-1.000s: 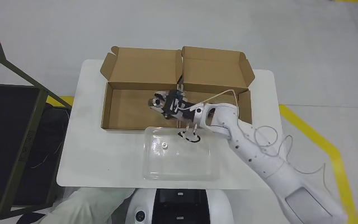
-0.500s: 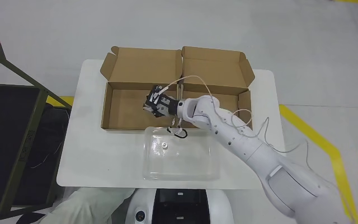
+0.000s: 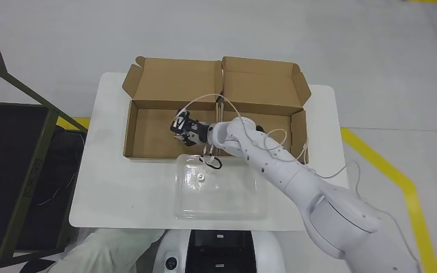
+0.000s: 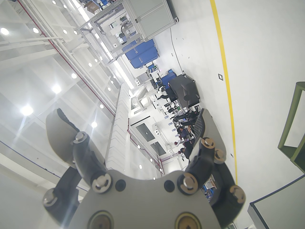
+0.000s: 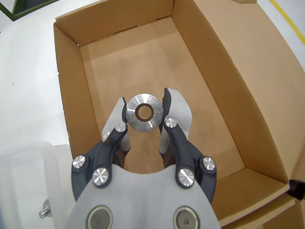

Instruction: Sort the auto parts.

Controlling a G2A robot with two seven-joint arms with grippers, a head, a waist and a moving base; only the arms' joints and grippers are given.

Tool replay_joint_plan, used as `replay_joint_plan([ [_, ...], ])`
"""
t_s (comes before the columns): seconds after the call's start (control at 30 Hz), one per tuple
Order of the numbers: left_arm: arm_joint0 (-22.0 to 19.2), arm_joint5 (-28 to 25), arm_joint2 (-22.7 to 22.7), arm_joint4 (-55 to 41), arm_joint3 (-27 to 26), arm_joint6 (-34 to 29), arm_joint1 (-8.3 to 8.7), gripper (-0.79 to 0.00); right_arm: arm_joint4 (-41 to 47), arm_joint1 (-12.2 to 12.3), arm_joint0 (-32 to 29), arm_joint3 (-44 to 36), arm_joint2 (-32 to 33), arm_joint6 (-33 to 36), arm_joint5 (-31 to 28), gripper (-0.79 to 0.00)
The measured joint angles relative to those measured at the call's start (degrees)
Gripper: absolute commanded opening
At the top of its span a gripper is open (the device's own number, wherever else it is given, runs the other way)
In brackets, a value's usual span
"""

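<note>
We see the right gripper [image 5: 144, 103] clamped on a shiny round metal bushing [image 5: 154, 106] with a centre hole, over the cardboard box [image 5: 143, 55]; the left gripper [image 4: 129, 120] has its jaws apart.

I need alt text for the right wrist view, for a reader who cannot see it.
The right gripper holds a round metal part with a centre hole, above the floor of an open cardboard box. The box stands on a white table, and a small metal piece lies in a clear tray outside it.
</note>
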Motion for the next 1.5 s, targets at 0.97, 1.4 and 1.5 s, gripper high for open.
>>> replay_joint_plan([
  [0.97, 0.0, 0.0, 0.0, 0.0, 0.0, 0.0, 0.0, 0.0, -0.87, -5.51, 3.01, 9.15, 2.14, -4.44, -4.76, -0.083],
  [1.4, 0.0, 0.0, 0.0, 0.0, 0.0, 0.0, 0.0, 0.0, -7.11, 1.41, -3.01, -10.59, 9.41, -1.27, -6.92, -0.071],
  [1.5, 0.0, 0.0, 0.0, 0.0, 0.0, 0.0, 0.0, 0.0, -8.88, 4.01, -7.13, -18.9, 12.72, 2.66, -7.12, -0.068],
])
